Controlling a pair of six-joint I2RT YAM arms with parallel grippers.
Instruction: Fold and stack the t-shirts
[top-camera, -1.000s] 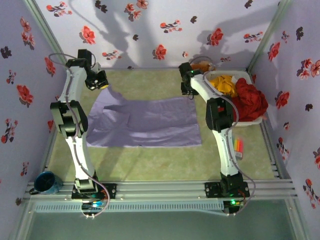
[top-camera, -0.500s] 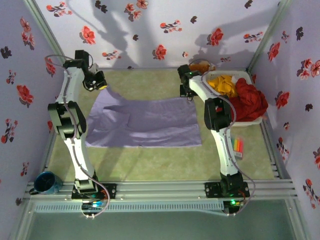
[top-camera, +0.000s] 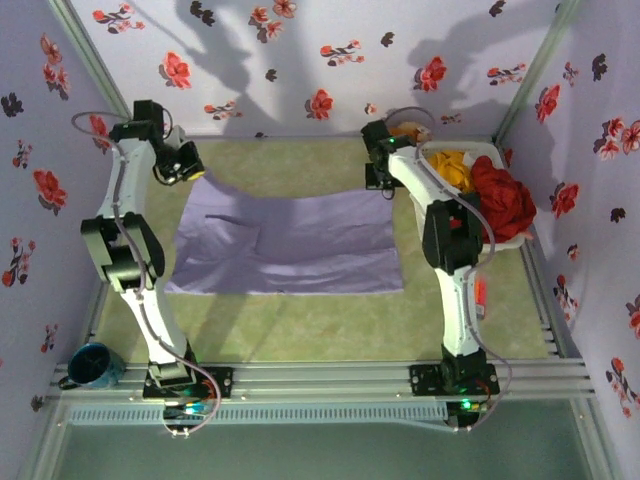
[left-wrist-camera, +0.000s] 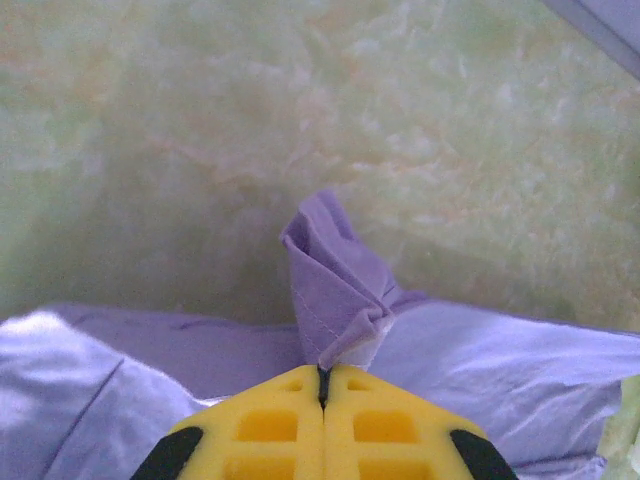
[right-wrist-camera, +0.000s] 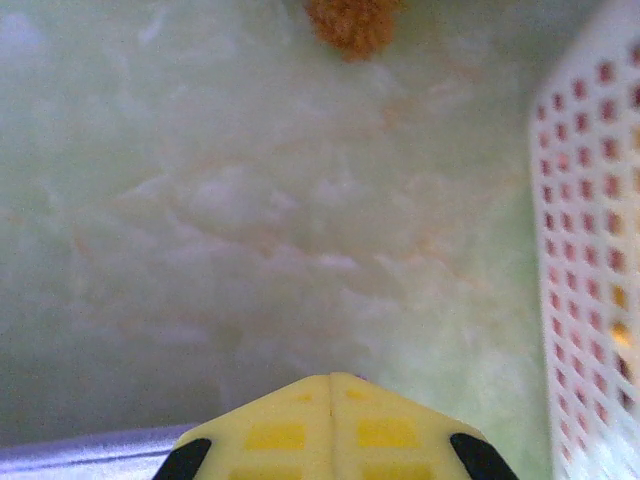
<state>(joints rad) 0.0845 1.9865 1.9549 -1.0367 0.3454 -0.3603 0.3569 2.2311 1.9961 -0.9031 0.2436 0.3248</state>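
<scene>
Lavender t-shirt corner in clenched left claw; right claw clenched too, perhaps on its hem.

Bright, lit from above.
Throws soft shadows on back wall; blurs basket in right wrist view.

Bare tabletop nearside of lavender t-shirt, white basket and plush toy blocking far right corner
</scene>
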